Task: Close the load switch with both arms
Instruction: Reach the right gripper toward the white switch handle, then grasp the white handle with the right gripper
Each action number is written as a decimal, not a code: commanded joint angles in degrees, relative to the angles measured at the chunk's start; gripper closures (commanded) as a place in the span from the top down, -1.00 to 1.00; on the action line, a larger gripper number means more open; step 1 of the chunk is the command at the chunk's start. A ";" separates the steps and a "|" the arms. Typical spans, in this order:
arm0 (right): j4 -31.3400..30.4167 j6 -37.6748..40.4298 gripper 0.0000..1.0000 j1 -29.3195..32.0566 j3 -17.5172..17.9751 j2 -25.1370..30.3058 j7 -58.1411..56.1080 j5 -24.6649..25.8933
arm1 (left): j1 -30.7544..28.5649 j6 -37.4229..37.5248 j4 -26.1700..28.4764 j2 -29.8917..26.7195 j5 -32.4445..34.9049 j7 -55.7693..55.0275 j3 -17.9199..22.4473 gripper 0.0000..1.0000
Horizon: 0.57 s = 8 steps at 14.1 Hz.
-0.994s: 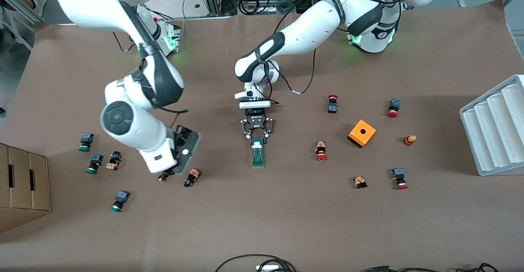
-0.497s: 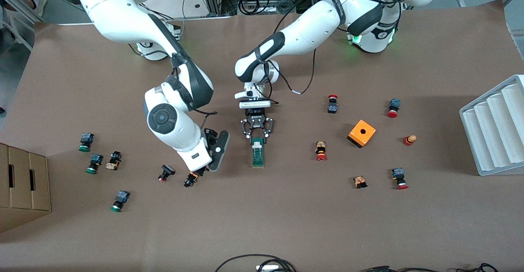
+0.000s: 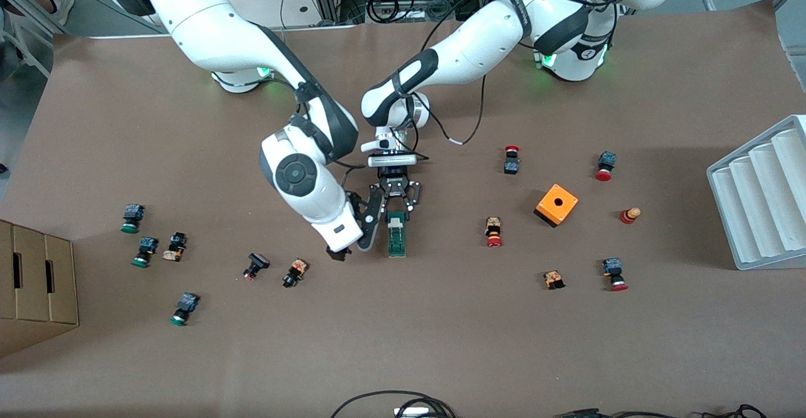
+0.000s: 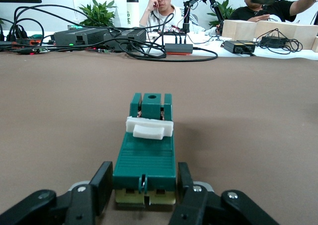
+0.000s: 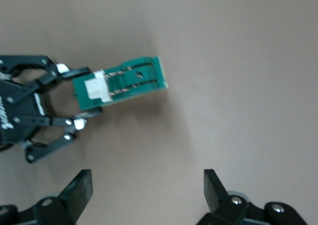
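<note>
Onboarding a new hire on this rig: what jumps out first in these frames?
Mid-table, the left gripper has its jaws around one end of the green load switch, which lies flat with its white lever tab up. The right gripper hovers beside it with jaws open, toward the right arm's end. Small push buttons lie scattered around, with an orange box toward the left arm's end.
</note>
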<state>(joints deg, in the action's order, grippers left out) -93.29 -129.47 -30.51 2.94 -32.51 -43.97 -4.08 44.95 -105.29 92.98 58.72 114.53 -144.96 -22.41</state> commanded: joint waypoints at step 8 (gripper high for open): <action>-1.27 -5.25 1.00 -2.97 -0.57 -2.02 1.16 0.47 | 1.11 1.23 -1.13 0.78 0.61 -1.12 0.61 0.21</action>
<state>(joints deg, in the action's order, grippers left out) -94.28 -131.37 -32.33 2.82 -33.24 -43.70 -4.08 44.95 -105.26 92.98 58.73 114.53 -144.96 -22.40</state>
